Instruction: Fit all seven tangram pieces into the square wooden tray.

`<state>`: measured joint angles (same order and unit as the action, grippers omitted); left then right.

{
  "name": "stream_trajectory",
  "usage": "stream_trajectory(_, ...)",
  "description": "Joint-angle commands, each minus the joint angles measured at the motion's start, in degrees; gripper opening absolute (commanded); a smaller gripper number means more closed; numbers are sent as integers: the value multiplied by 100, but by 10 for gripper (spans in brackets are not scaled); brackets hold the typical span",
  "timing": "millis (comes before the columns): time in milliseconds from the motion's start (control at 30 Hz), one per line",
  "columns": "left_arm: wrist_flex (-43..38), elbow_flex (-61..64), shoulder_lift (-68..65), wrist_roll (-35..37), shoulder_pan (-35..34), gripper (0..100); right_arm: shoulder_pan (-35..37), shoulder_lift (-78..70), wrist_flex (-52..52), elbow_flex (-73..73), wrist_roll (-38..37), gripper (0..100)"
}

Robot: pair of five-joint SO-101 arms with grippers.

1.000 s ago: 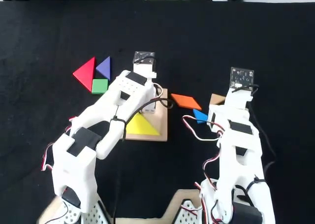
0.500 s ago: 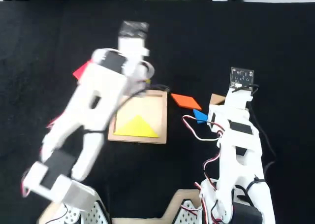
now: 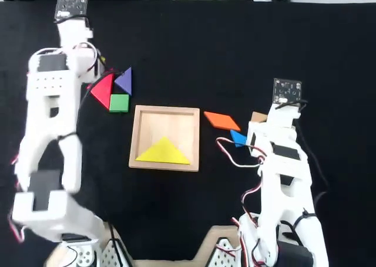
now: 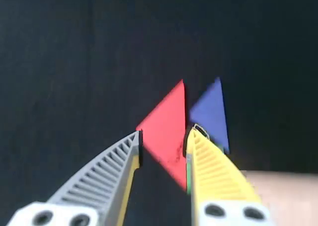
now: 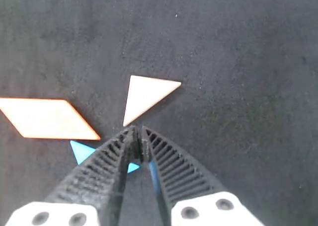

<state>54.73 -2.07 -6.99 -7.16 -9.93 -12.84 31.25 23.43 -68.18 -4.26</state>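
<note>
The square wooden tray (image 3: pixel 147 117) lies mid-table with a yellow triangle (image 3: pixel 163 151) in its near half. To its far left sit a red triangle (image 3: pixel 104 90), a purple-blue triangle (image 3: pixel 124 79) and a green square (image 3: pixel 119 102). My left gripper (image 4: pixel 164 136) hangs open over the red triangle (image 4: pixel 166 126), one finger on each side of it, with the blue triangle (image 4: pixel 211 112) just beyond. My right gripper (image 5: pixel 136 134) is shut and holds nothing. Its tip is at a pale tan triangle (image 5: pixel 146 97), above a small blue triangle (image 5: pixel 82 150) and beside an orange parallelogram (image 5: pixel 47 117).
In the high view the orange parallelogram (image 3: pixel 222 121), blue triangle (image 3: pixel 238 138) and tan piece (image 3: pixel 257 117) lie right of the tray, partly under the right arm (image 3: pixel 282 161). Black cloth covers the table. The arm bases stand at the near edge.
The left arm swung from above the tray out to the far left, over the red triangle, uncovering the tray. The right arm has stayed still.
</note>
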Motion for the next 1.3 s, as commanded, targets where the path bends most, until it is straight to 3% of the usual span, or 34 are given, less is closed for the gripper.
stream_trajectory(0,-1635,-602,-993,695,101,161,88,119,-158,22,0,11)
stream_trajectory(133,-2127,-1349,-2145,985,400,163,88,119,-193,13,0,11)
stream_trajectory(567,-2040,-4831,-5371,967,673,160,88,119,-211,13,-9,11)
stream_trajectory(833,-413,-7002,-6611,941,549,163,88,119,-211,13,-9,11)
stream_trajectory(933,202,-7547,-6980,501,497,163,88,119,-211,13,-9,11)
stream_trajectory(1067,1301,-8180,-7209,97,497,160,97,119,-211,22,-9,11)
stream_trajectory(1267,2857,-9226,-7270,70,409,163,97,119,-220,22,-9,11)
